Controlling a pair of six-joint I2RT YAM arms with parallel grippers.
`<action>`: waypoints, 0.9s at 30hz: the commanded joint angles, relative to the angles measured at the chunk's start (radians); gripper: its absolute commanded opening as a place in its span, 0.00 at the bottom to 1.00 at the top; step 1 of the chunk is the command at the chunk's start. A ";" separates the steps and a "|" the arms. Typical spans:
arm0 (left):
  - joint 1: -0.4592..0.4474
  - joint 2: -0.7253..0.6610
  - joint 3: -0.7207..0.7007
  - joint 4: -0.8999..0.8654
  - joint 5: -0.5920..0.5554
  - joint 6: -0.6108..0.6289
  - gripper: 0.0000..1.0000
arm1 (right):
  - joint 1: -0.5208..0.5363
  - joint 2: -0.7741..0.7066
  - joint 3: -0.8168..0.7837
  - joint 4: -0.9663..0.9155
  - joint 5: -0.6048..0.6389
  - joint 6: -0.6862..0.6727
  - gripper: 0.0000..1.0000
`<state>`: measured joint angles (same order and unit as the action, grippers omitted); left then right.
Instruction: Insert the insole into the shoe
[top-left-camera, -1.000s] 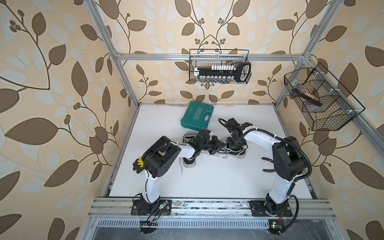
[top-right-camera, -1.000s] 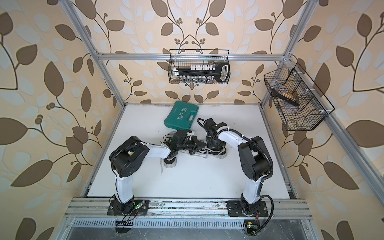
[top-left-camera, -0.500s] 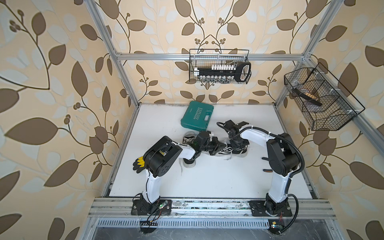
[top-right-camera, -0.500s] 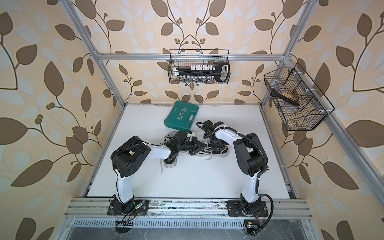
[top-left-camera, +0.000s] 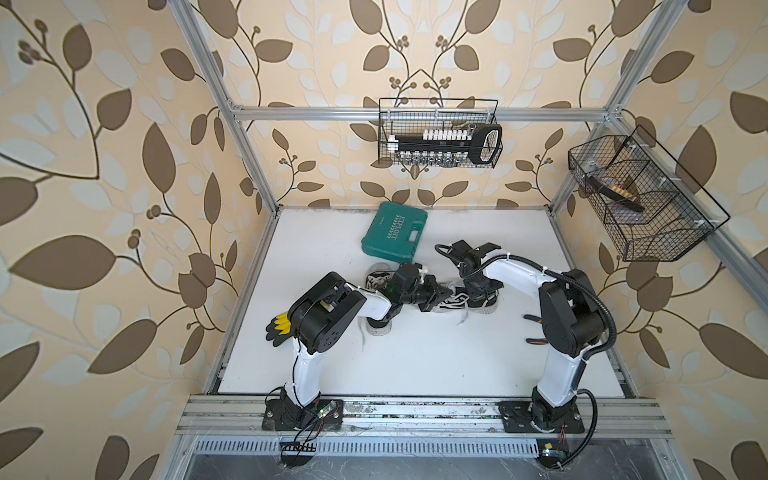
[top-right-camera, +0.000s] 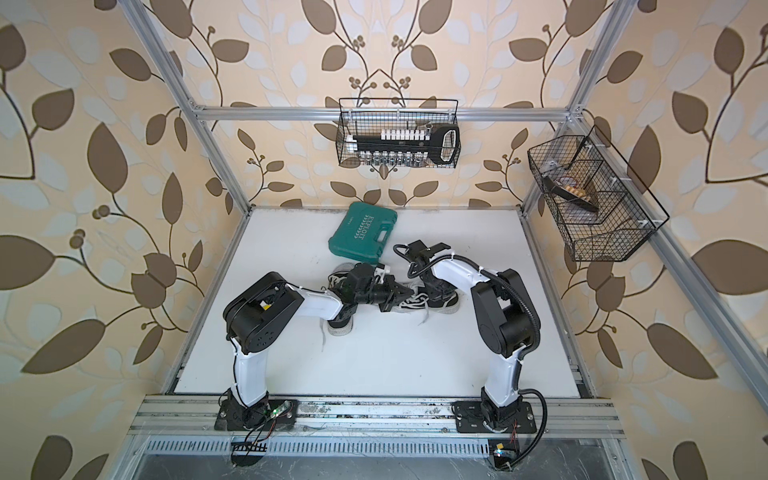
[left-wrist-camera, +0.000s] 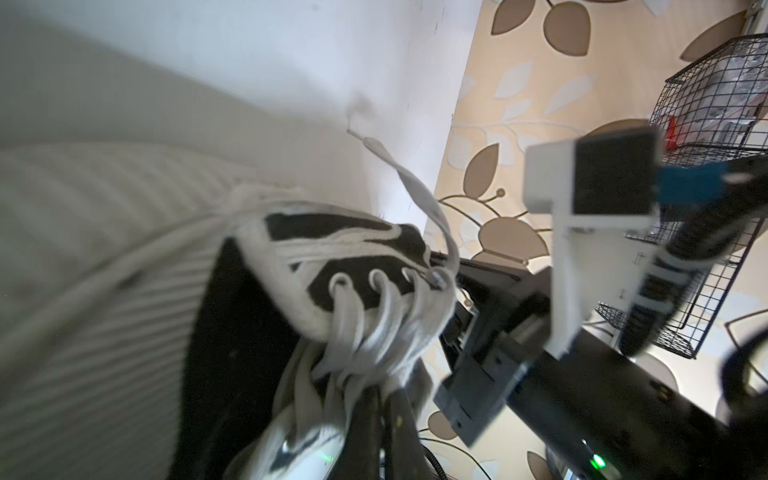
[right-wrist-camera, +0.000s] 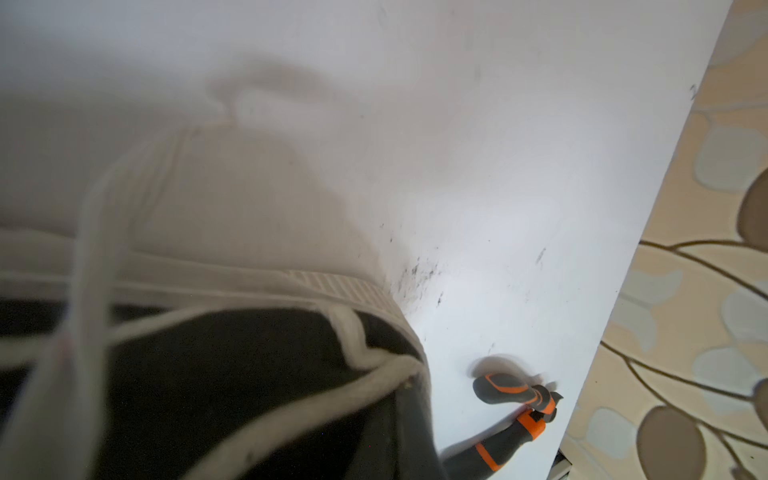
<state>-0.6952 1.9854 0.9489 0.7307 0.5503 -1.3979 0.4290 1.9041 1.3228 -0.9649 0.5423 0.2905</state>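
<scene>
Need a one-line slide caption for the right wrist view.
Right wrist view: close on a black sneaker with white laces, orange-handled pliers lying on the white table near its edge.

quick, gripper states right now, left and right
left gripper: closed at the laces of the sneaker, hold unclear
right gripper: closed at the sneaker heel, hold unclear
</scene>
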 joint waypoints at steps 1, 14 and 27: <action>0.004 -0.013 -0.018 -0.004 0.013 -0.001 0.00 | -0.036 0.044 -0.004 -0.038 0.014 -0.022 0.00; 0.002 -0.002 0.007 -0.011 0.021 -0.001 0.00 | 0.030 -0.030 0.037 -0.123 -0.038 0.035 0.00; -0.001 0.003 0.041 -0.031 0.023 0.004 0.00 | 0.009 -0.059 0.131 -0.236 -0.153 0.011 0.00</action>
<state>-0.7052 1.9877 0.9627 0.7124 0.5686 -1.3972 0.4217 1.8893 1.4261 -1.1107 0.4282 0.2878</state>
